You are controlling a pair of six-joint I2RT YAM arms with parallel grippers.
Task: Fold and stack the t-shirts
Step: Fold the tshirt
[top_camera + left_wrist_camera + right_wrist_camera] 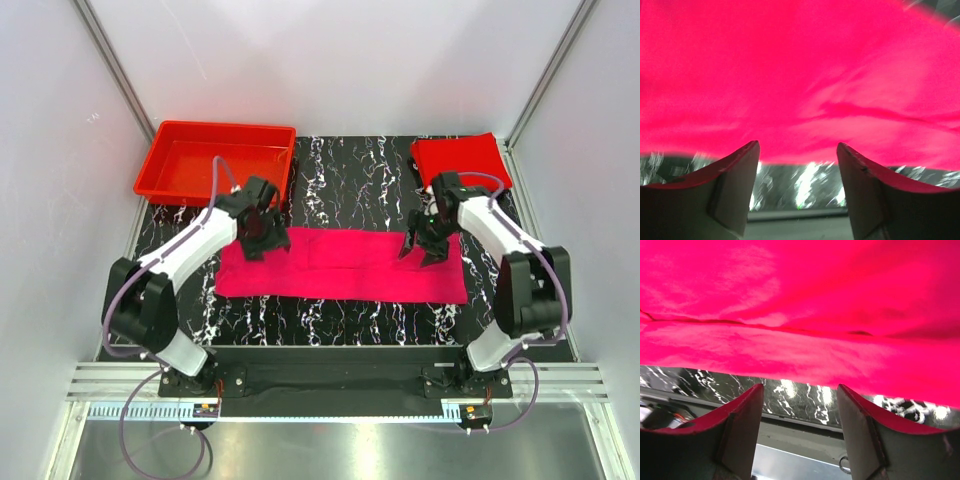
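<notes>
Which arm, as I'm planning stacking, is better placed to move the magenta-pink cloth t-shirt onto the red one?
Likely right: the open right claw hovers over the magenta-pink cloth t-shirt's end nearest the folded red cloth t-shirt.

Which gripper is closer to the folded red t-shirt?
Right. The right gripper is just on the near side of the red t-shirt; the left gripper is across the table, by the red tray.

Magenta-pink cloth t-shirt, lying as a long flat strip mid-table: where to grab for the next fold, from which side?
Probably the far long edge of the magenta-pink cloth t-shirt, one hold near each end, down from above. It lies flat, so only an edge offers a pinch, and its length would sag from one hold. The open left pincer and right pincer hover above it.
</notes>
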